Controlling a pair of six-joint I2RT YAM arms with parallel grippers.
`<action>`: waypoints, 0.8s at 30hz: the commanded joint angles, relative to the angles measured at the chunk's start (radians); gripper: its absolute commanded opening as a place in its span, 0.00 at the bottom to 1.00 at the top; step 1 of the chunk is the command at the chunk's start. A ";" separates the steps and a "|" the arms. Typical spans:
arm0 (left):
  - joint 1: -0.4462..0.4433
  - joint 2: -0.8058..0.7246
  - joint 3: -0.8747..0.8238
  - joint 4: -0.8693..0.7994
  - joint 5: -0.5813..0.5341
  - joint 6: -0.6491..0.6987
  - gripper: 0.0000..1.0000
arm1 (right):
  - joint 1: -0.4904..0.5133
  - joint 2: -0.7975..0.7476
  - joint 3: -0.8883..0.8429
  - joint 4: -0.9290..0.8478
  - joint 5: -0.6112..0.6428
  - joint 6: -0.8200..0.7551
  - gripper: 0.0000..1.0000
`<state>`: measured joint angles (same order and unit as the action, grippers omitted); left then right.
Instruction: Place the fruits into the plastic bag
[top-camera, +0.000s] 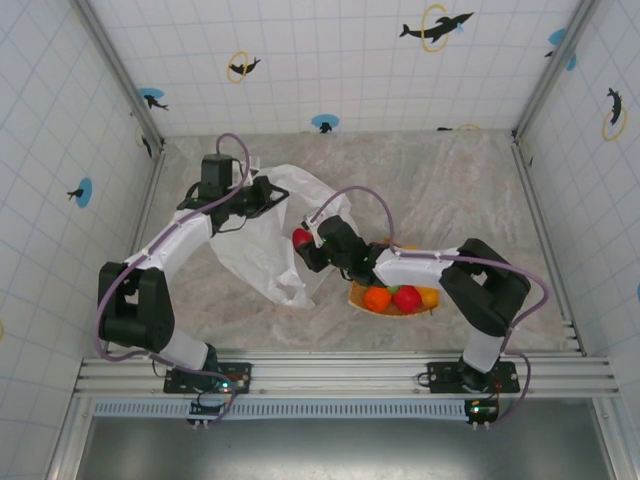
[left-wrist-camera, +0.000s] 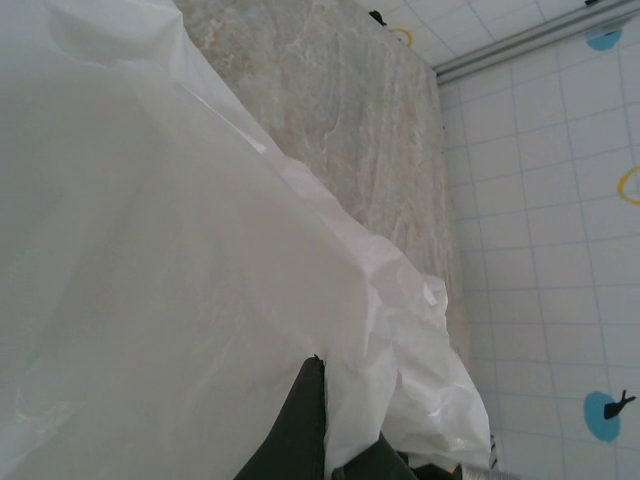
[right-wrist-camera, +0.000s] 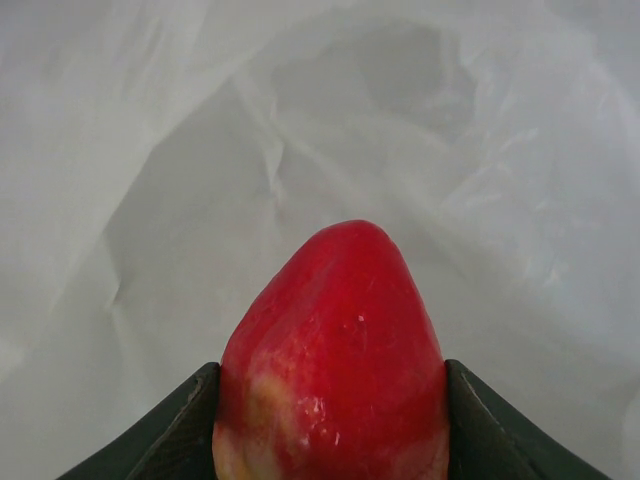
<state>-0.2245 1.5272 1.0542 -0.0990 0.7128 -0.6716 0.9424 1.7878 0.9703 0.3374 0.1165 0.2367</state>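
The right gripper (right-wrist-camera: 335, 425) pinches a red fruit (right-wrist-camera: 335, 320), nosed against the plastic bag (top-camera: 265, 255) at its 9 o'clock. At 11 o'clock the left gripper (top-camera: 270, 192) seems clamped on the bag's rim, likely propping it open; remaining fruits (top-camera: 405, 298) wait at 4 o'clock on the orange tray (top-camera: 355, 297).

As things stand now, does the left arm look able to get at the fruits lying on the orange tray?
Probably not. The left gripper seems shut on the plastic bag, and the right arm, holding a red fruit, lies between it and the fruits on the orange tray.
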 joint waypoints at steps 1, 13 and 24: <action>-0.007 -0.022 -0.022 0.064 0.063 -0.070 0.00 | -0.016 0.055 0.005 0.221 0.084 0.073 0.39; -0.009 -0.001 -0.056 0.177 0.101 -0.151 0.00 | -0.013 0.250 0.111 0.359 0.194 0.332 0.45; -0.007 0.031 -0.050 0.195 0.109 -0.142 0.00 | -0.058 0.255 0.176 0.357 -0.110 0.414 0.74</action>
<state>-0.2283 1.5444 1.0073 0.0753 0.7975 -0.8127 0.9066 2.0750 1.1324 0.6590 0.0875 0.6216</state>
